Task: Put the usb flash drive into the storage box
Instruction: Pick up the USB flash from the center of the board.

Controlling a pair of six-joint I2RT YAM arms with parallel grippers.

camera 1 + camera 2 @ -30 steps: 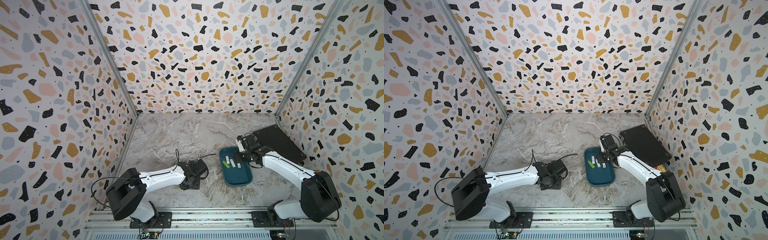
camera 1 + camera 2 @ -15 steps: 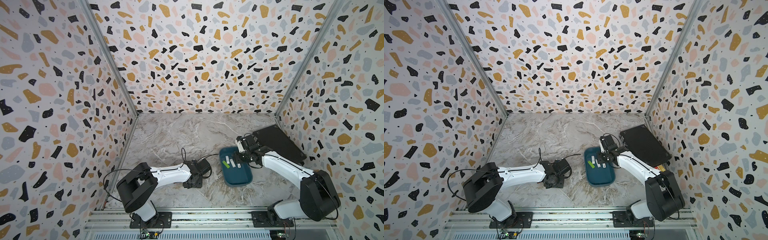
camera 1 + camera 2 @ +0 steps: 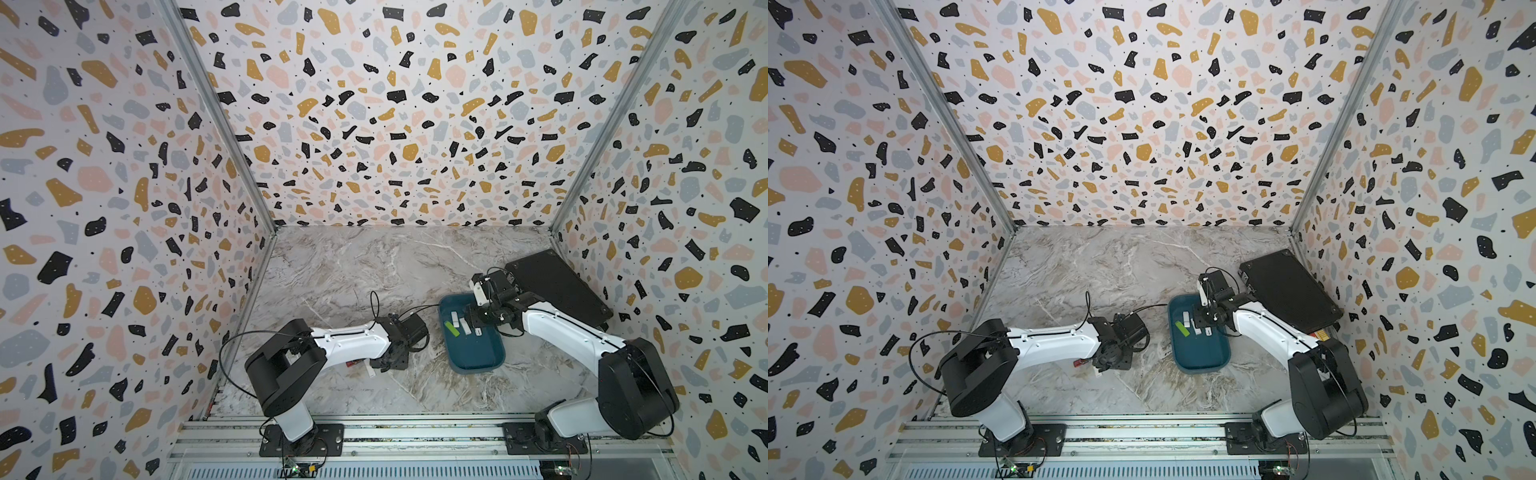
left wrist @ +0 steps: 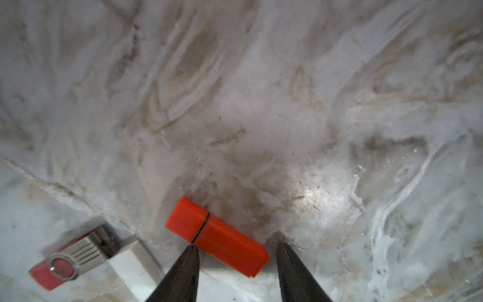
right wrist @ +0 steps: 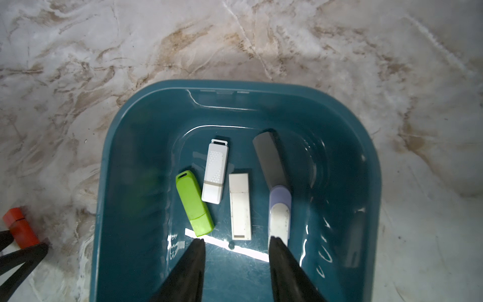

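Though usb flash drive (image 4: 217,236) half hidden overhead, left end effector (image 4: 236,245) open astride it; right end effector (image 5: 236,241) open.

Storage box (image 3: 473,353) on table (image 3: 353,266) right of centre, flash drives (image 3: 452,330) side by side in its far half, flat case (image 3: 557,286) behind and right of box along right wall (image 3: 665,208), three loose flash drives (image 4: 217,236) on table left of box.

Both top views are bright, evenly lit and sharp, the walls (image 3: 374,104) bowing toward the edges. In the right wrist view a white glare streak crosses the storage box (image 5: 130,209) floor; the marble tabletop (image 5: 261,39) around the box looks soft.
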